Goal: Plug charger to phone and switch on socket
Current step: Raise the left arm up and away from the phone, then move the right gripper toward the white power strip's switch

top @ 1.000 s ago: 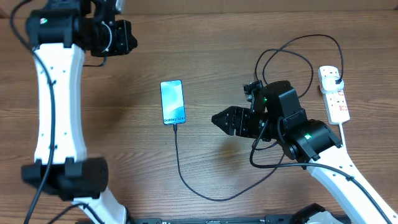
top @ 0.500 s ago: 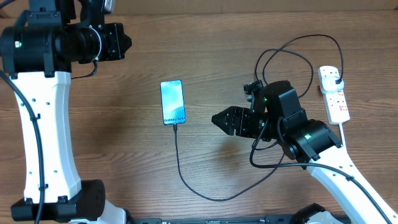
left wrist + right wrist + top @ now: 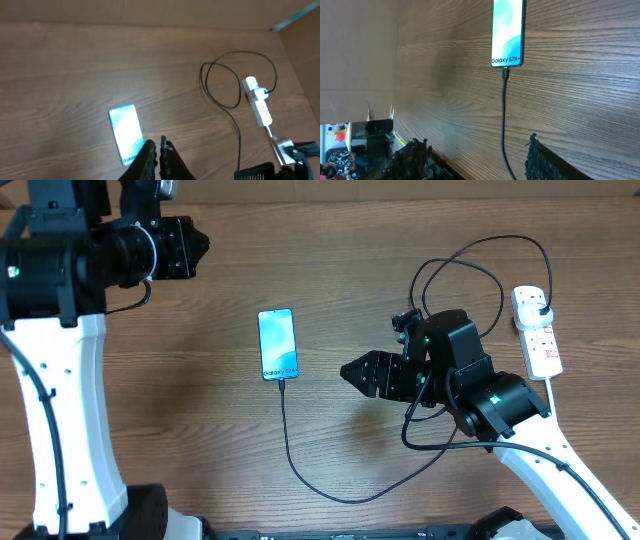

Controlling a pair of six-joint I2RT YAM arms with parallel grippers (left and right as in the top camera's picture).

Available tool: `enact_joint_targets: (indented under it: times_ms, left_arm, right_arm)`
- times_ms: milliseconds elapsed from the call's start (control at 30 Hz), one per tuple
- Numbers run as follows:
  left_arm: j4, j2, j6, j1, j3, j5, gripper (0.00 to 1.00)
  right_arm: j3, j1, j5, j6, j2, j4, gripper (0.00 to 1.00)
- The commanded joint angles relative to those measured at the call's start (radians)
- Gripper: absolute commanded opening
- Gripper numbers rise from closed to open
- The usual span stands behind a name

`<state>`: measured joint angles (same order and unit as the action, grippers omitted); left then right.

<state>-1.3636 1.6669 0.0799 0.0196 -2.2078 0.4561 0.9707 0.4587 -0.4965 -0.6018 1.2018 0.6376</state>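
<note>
The phone (image 3: 277,344) lies flat mid-table with its light-blue screen lit; it also shows in the left wrist view (image 3: 126,134) and the right wrist view (image 3: 508,31). The charger cable (image 3: 300,470) has its tip in the phone's near end, runs under my right arm and loops to its black plug (image 3: 541,309) in the white socket strip (image 3: 536,332). My right gripper (image 3: 352,372) is open, empty, right of the phone; the cable (image 3: 503,127) passes below it. My left gripper (image 3: 159,150) is shut, empty, high above the table's far left (image 3: 196,250).
The strip's thick white cord (image 3: 552,385) runs toward the near right behind my right arm. The socket strip and cable loops also show in the left wrist view (image 3: 258,102). The table's back edge runs along the top of the overhead view.
My left arm has swung left and its gripper moved slightly toward the far left. The right arm, phone and cable have not moved.
</note>
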Motion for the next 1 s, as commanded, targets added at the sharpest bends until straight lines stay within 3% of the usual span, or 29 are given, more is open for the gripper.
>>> enact_joint_targets:
  times_ms: [0,200,300,533,633,967]
  left_arm:
    - [0.010,-0.063,0.015,-0.007,-0.021,0.016,0.11]
    - [0.006,-0.084,0.033,-0.007,-0.021,0.016,0.26]
    - [0.003,-0.083,0.033,-0.007,-0.020,0.016,0.45]
    - [0.003,-0.083,0.033,-0.007,-0.020,0.012,0.78]
    - [0.003,-0.083,0.032,-0.007,-0.020,0.008,1.00]
    - [0.003,-0.083,0.032,-0.007,-0.020,0.005,1.00]
  right_arm:
    - [0.016,-0.003,0.007,0.008,0.001,-0.003,0.66]
    - [0.016,-0.003,0.007,0.008,0.001,-0.004,0.66]
    - [0.016,-0.003,0.008,0.008,0.001,-0.004,0.66]
    - [0.016,-0.003,0.027,0.008,0.001,-0.004,0.66]
    - [0.016,-0.003,0.037,0.008,0.001,-0.003,0.66]
    - [0.016,-0.006,0.051,0.034,0.001,0.004,0.66]
